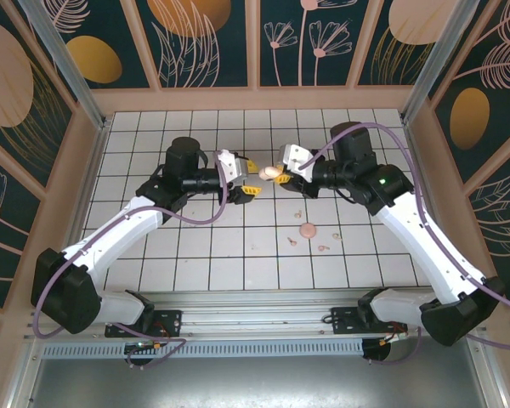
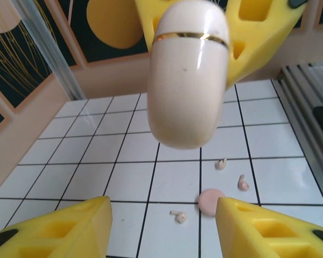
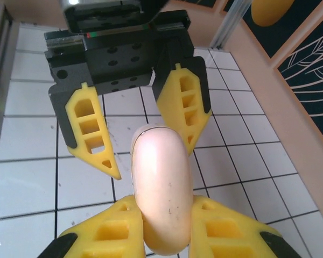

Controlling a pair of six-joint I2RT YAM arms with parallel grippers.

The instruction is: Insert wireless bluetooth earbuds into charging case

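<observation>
Charging case (image 3: pixel 160 188): a pale rounded capsule, and in the left wrist view I can see a thin gold band running round the end that is gripped. It is held up off the tiled floor (image 1: pixel 195 255), and it looks closed from here.

Right gripper (image 1: pixel 279 175): its yellow fingers are clamped on the case, one pressing each side. The free end of the case sticks out past the fingertips.

Left gripper (image 1: pixel 250 179): it sits just beside the free end of the case and faces it. The fingers are partly open with nothing between the pads. In my right wrist view one finger sits close against the edge of the case, but I cannot tell whether it touches.

Earbuds (image 1: pixel 292 241): I count four tiny pink pieces with short stems. They lie loose on the tiles, nearer the arm bases than the case and a little to its right, and all are well apart from it.

Round pink disc (image 1: pixel 308 230): it lies flat on the tiles on the same side of the case as the earbuds, toward the arm bases. I cannot make out what it is.
</observation>
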